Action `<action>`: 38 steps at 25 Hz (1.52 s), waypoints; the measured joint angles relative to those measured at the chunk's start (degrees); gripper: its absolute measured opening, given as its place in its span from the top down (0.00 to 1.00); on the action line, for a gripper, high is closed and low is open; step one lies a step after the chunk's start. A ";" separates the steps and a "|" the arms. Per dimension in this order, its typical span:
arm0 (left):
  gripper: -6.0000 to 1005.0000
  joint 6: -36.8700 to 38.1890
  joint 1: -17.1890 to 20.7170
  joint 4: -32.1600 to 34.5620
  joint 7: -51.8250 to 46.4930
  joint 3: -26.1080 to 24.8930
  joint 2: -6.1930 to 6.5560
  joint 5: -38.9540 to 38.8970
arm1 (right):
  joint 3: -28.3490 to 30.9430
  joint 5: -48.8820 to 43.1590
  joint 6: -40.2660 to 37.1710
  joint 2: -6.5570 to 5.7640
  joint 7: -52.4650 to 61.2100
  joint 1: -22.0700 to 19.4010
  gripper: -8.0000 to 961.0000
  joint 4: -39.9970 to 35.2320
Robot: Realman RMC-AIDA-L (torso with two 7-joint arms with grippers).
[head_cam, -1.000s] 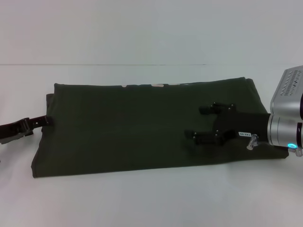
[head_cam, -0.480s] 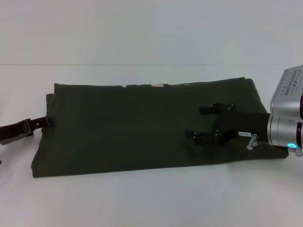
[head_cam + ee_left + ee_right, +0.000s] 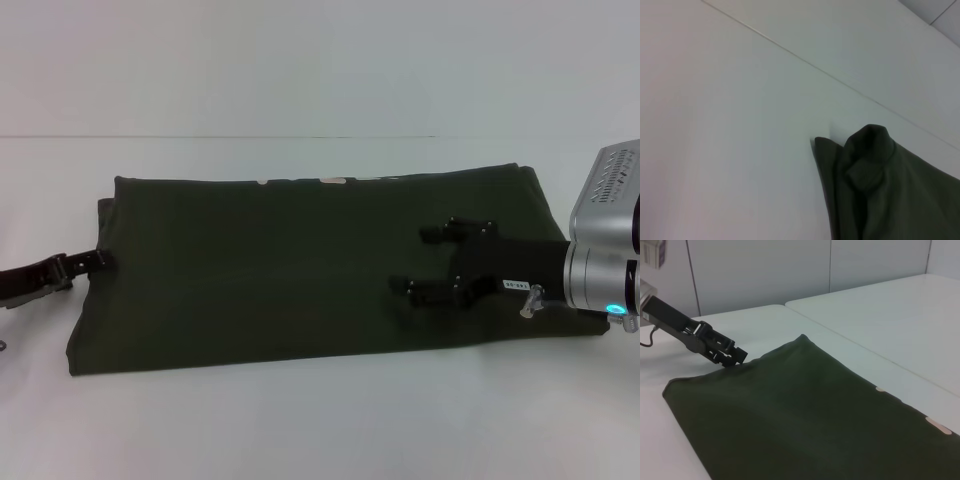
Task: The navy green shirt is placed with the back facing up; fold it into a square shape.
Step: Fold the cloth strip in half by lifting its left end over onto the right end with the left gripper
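Note:
The navy green shirt lies on the white table, folded into a long flat rectangle. My right gripper hovers over the shirt's right part, open and empty, its fingers spread and pointing left. My left gripper sits at the shirt's left edge with its tip touching the fabric; it also shows in the right wrist view at the far edge of the shirt. The left wrist view shows only a humped corner of the shirt on the table.
Small pale marks show along the shirt's far edge. The white table runs on around the shirt, with a seam line behind it. A second white table stands beyond in the right wrist view.
My left arm has sunk very slightly at the shirt's left edge. The right gripper and the shirt have not moved.

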 joint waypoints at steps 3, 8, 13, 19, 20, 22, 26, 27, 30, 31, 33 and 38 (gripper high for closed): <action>0.13 0.21 -0.24 -0.53 0.00 0.57 0.01 -0.07 | 0.00 0.00 0.02 0.01 0.00 0.00 0.05 0.06; 0.13 0.97 -0.89 -1.27 -0.14 1.37 -0.20 -0.11 | 0.00 0.00 0.06 0.02 0.00 0.00 0.05 0.09; 0.13 1.76 -1.49 -1.47 -0.12 1.96 -0.79 -0.08 | 0.00 -0.03 0.09 0.01 0.00 0.00 0.05 0.09; 0.13 2.17 -2.27 -1.50 -0.40 2.84 -1.65 -0.04 | 0.00 -0.11 0.14 0.01 0.03 0.00 0.05 0.12; 0.13 2.50 -2.48 -1.53 -0.46 2.90 -1.87 0.00 | 0.00 -0.11 0.18 0.02 0.03 0.00 0.05 0.14; 0.13 3.27 -2.89 -1.60 -0.62 3.05 -2.21 0.12 | 0.00 -0.10 0.22 0.02 0.04 0.00 0.05 0.18; 0.13 4.10 -3.41 -1.61 -1.25 3.18 -2.45 0.21 | 0.00 -0.08 0.27 0.01 0.06 0.00 0.05 0.34; 0.13 4.13 -3.46 -1.57 -1.34 3.16 -2.45 0.15 | 0.02 -0.08 0.27 0.01 0.06 0.00 0.05 0.41; 0.15 4.53 -3.52 -1.33 -1.59 2.98 -2.45 -0.01 | 0.06 -0.06 0.41 0.01 0.08 0.00 0.05 0.48; 0.16 4.70 -3.58 -1.21 -1.94 2.99 -2.43 0.02 | 0.06 -0.06 0.56 0.01 0.08 0.00 0.05 0.50; 0.19 4.77 -3.68 -1.09 -2.78 3.12 -2.35 0.15 | 0.05 -0.04 0.87 0.01 0.08 0.00 0.05 0.53; 0.27 4.23 -3.60 -0.33 -3.38 4.50 -1.95 0.23 | 0.02 0.00 0.96 0.01 0.09 0.28 0.05 0.53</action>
